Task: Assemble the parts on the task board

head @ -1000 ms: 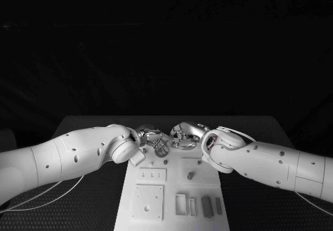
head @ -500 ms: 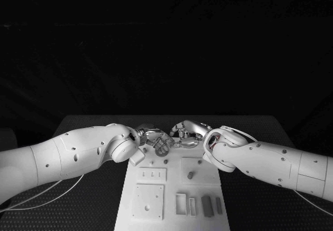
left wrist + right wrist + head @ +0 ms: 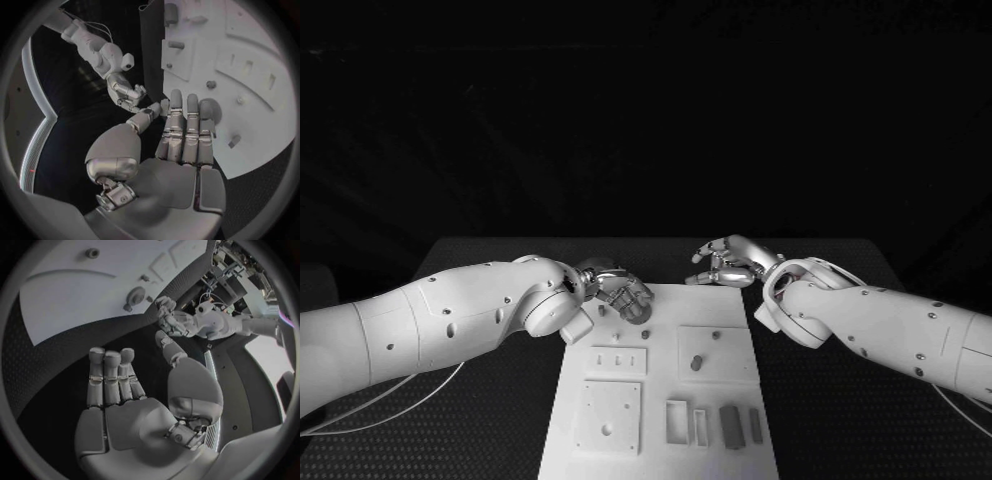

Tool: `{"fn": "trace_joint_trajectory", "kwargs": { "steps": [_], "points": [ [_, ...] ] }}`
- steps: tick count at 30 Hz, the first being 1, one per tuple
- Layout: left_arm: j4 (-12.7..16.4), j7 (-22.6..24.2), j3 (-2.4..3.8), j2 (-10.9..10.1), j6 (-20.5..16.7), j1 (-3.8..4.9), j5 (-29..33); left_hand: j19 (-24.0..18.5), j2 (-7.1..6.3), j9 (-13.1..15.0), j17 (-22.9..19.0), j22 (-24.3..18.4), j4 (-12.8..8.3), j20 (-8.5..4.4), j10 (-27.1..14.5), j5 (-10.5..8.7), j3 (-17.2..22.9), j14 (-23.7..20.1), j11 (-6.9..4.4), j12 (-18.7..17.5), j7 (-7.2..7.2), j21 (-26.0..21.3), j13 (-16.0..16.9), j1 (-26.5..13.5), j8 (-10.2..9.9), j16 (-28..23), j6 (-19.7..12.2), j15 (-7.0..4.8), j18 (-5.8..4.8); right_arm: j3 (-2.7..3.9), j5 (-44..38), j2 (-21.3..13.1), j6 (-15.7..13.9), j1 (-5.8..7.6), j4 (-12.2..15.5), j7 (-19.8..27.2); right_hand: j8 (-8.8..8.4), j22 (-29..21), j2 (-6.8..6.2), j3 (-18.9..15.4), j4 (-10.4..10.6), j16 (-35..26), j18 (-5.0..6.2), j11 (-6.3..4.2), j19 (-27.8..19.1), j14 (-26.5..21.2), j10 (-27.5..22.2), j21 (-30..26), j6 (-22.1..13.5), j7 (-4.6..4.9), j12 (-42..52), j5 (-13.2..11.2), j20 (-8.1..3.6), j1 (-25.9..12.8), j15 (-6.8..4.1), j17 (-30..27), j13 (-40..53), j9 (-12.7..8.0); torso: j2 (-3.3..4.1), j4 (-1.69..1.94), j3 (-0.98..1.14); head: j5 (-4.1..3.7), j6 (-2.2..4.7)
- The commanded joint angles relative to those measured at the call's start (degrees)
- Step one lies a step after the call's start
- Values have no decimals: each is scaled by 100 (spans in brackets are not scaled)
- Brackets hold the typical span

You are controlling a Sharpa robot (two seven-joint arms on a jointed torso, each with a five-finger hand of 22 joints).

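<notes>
The white task board lies lengthwise in the middle of the table. My left hand hovers over its far left corner, fingers straight and side by side, thumb apart, holding nothing. A round grey part sits on the board just past those fingertips. My right hand is beyond the board's far right corner, over the black table, fingers loosely extended and empty. Small grey parts stand in the middle of the board, and grey bars lie near its front.
Raised white plates with slots and holes take up the board's near left. A black mat covers the table on both sides of the board. Cables trail beneath my left arm.
My right hand has pulled away from the left hand, moving right and back off the board's far edge. The left hand has stayed over the far left corner.
</notes>
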Motion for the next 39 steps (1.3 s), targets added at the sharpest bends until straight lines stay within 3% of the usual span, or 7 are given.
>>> {"fn": "trace_joint_trajectory", "kwargs": {
  "steps": [1, 8, 13, 15, 18, 24, 39],
  "points": [
    [119, -287, -20, -84, 110, 5, -817, -22, -7, 55, 43, 147, -18, -35, 86, 124, 15, 85, -16, 59, -160, 78, 49, -71, 54, 91, 237, -27, -60, 79, 1265, -13, -196, 30, -211, 517, 24, 53, 73, -77, 0, 42, 251, 106, -43, -14, -787, 8, 227, 170, 32, 174, 3, 32, 17, -19, -36, -23, -3, -10, 8, 25, -21],
    [480, -518, -133, -340, 133, 6, -1487, 205, 0, 359, 420, 155, -36, -267, 383, 369, -53, 367, -235, 702, -260, 557, 670, -108, 148, 815, 386, -289, -60, 116, 1504, -9, -188, 131, -637, 526, 29, 53, 144, -105, -5, 24, 251, 114, -92, -65, -826, -26, 228, 174, 17, 268, 19, 98, 24, -58, -97, -58, 6, 3, 9, 27, -78],
    [682, -709, -253, -466, 160, 8, -1619, 494, -71, 1001, 852, 151, -28, -684, 87, 649, -9, 602, -441, 2862, -418, 1689, 2451, -126, 146, 2257, 462, -736, -35, 122, 1529, 45, -129, 149, -823, 501, 27, 53, 158, -105, -4, 23, 251, 115, -99, -71, -830, -32, 223, 177, 19, 262, 23, 123, 26, -67, -110, -68, -3, 15, 10, 36, -136],
    [736, -757, -266, -498, 204, 8, -1749, 584, -129, 1154, 827, 145, -29, -796, -13, 967, 15, 697, -531, 3316, -487, 1963, 2875, -182, 151, 2534, 584, -845, -20, 126, 1529, 53, -128, 157, -834, 495, 26, 54, 163, -106, -2, 23, 251, 116, -100, -73, -831, -33, 221, 178, 19, 263, 25, 125, 26, -69, -113, -71, -4, 15, 12, 42, -153],
    [834, -893, -291, -542, 221, 8, -1798, 871, -162, 1247, 824, 147, -36, -950, 181, 1114, 39, 1000, -625, 3758, -559, 2307, 3223, -188, 91, 2871, 616, -1018, 53, 128, 1529, 68, -82, 161, -845, 486, 22, 54, 174, -105, -3, 24, 251, 119, -104, -77, -834, -37, 212, 181, 21, 275, 28, 140, 29, -75, -122, -80, 2, 14, 9, 48, -170],
    [973, -1209, -292, -569, 90, 5, -2083, 1073, -190, 1375, 739, 130, -40, -1105, 205, 1213, 125, 1120, -651, 4227, -585, 2692, 3530, -244, -41, 3273, 678, -1218, 97, 130, 1523, 68, -48, 170, -840, 456, 20, 56, 184, -107, -3, 25, 251, 122, -109, -83, -838, -41, 206, 184, 24, 300, 34, 155, 32, -83, -134, -90, 3, 11, -2, 56, -231],
    [972, -1599, -292, -585, 365, -42, -2485, 1376, -149, 1518, 570, 129, -37, -1256, 228, 1207, 158, 1321, -660, 4431, -594, 3037, 3452, -398, -171, 3669, 748, -1373, 174, 130, 1504, 81, 37, 172, -886, 394, 20, 61, 203, -116, -1, 34, 251, 127, -116, -93, -843, -45, 200, 188, 35, 371, 46, 170, 37, -97, -159, -111, -7, 20, 1, 71, -356]
  ]
}}
